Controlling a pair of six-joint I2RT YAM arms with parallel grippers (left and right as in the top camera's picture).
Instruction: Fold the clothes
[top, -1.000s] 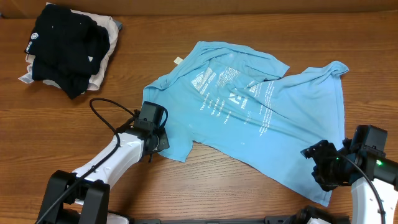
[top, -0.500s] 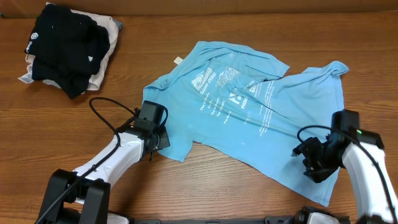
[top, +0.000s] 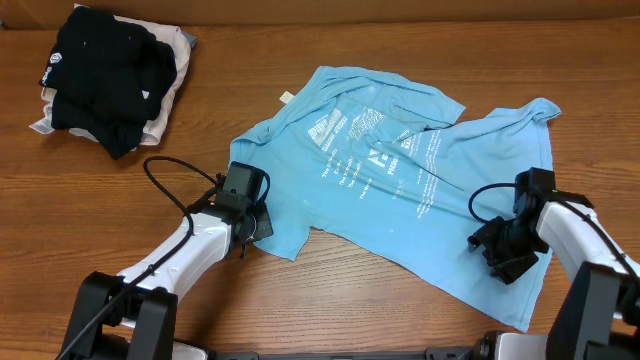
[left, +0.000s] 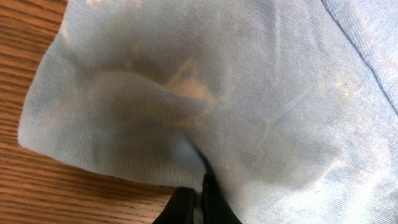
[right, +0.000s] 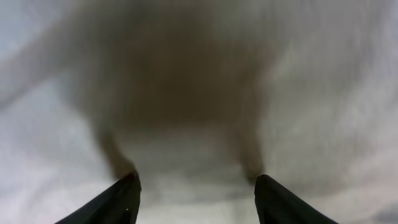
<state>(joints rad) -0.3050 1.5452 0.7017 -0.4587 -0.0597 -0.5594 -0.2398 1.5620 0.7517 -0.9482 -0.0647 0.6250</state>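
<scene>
The sky-blue T-shirt (top: 400, 190) with white lettering lies spread and rumpled across the table's middle and right. My left gripper (top: 252, 222) is shut on the shirt's lower left edge; the left wrist view shows the fabric (left: 217, 93) pinched between the closed fingers (left: 198, 198) just above the wood. My right gripper (top: 500, 252) is over the shirt's lower right part. In the right wrist view its fingers (right: 196, 186) are spread wide, with blurred pale fabric (right: 199, 81) filling the frame.
A black garment (top: 105, 75) with a small white logo lies heaped on a beige cloth (top: 172, 92) at the far left corner. Bare wooden table (top: 350, 300) runs along the front edge.
My right arm has moved down onto the shirt's lower right part. The left arm and the shirt have not moved.
</scene>
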